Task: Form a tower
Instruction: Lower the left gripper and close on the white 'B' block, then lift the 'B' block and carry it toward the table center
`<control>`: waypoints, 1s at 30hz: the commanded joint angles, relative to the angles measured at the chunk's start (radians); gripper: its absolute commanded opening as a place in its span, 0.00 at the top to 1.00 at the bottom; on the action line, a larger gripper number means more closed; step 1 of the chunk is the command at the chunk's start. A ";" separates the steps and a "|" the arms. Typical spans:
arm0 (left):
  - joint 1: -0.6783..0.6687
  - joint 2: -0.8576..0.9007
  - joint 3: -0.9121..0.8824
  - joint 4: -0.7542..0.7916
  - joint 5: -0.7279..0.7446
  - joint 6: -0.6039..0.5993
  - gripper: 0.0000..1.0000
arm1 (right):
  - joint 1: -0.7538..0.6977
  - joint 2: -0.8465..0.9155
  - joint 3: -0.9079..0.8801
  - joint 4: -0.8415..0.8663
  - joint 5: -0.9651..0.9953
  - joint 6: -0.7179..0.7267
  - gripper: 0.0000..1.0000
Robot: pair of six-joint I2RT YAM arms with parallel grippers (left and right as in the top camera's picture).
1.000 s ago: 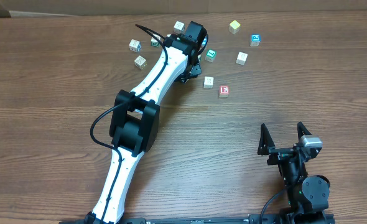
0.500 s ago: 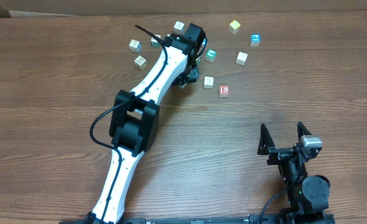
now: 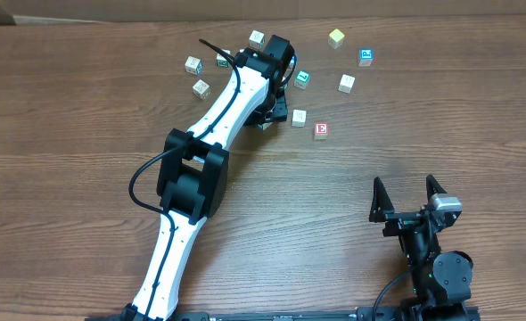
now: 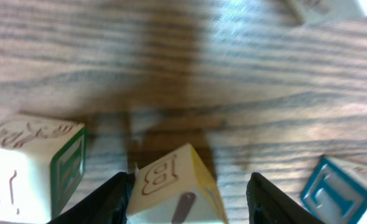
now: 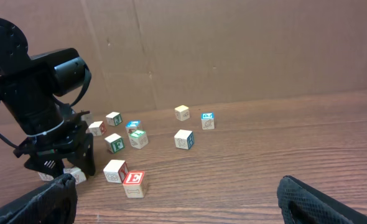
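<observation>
The left pincer stands spread astride a pale B cube that sits on the worktop. There is a clear gap on the cube's right side; whether the left finger touches it cannot be told. A single teal-green cube lies near this pincer, off to one side and apart from it. The step in hand looks like picking up the next cube. The next move calls for pinching the B cube squarely, lifting it clear of the loose cubes beside the pincer, then setting it level where the tower is to stand. The right pincer is spread wide and empty, well apart from everything. From overhead the left arm covers its pincer and most of the B cube. The wrist view is blurred and cuts off the cube's base, and there is no tower yet
</observation>
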 commanded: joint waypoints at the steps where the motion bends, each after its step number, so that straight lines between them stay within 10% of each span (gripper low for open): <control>1: 0.004 0.009 0.008 0.022 0.015 0.019 0.49 | -0.004 -0.007 -0.010 0.003 0.003 -0.001 0.00; 30: -0.013 -0.113 0.129 -0.159 0.012 0.099 0.75 | -0.004 -0.007 -0.010 0.003 0.003 -0.001 0.00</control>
